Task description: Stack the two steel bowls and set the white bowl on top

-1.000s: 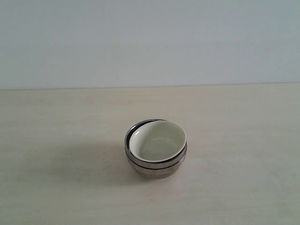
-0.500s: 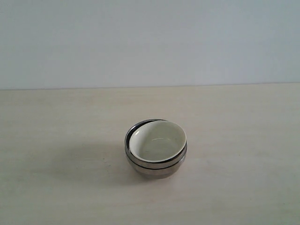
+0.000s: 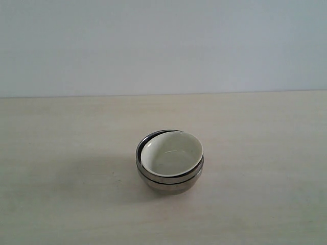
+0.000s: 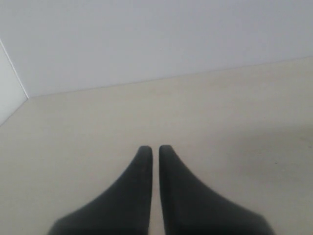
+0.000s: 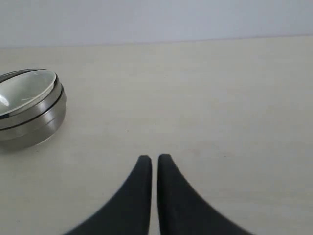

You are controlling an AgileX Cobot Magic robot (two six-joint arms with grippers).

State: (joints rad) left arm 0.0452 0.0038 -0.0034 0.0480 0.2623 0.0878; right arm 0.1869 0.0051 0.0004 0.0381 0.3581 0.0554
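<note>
- Steel bowls (image 3: 170, 179) sit nested one inside the other near the middle of the bench (image 3: 61, 153), with a thin dark line between their two rims.
- The white bowl (image 3: 171, 153) rests in the upper steel bowl. It lies tilted, not level, and a dark crescent of gap shows along one side under the steel rim.
- The bench is pale, light-grained wood, matte, with a soft shadow beside the stack.
- A plain grey-white wall (image 3: 163, 46) rises behind the bench, and their meeting edge runs straight across the exterior view.
- Left jaws: the two dark fingers lie together with only a thin slit between the tips. They hold nothing and hang over bare bench.
- Right jaws: together in the same way, gripping nothing, well apart from the stack and touching none of the bowls.
- The exterior view looks into the white bowl's glossy inside. Neither arm shows in it.
- The right wrist view takes the stack from the side, where the white bowl's tilt and the steel walls' brushed shine are plain. Whether one wall is ribbed cannot be told.
- The left wrist view alone shows a room corner, where a second, lighter wall (image 4: 7, 93) meets the first.
</note>
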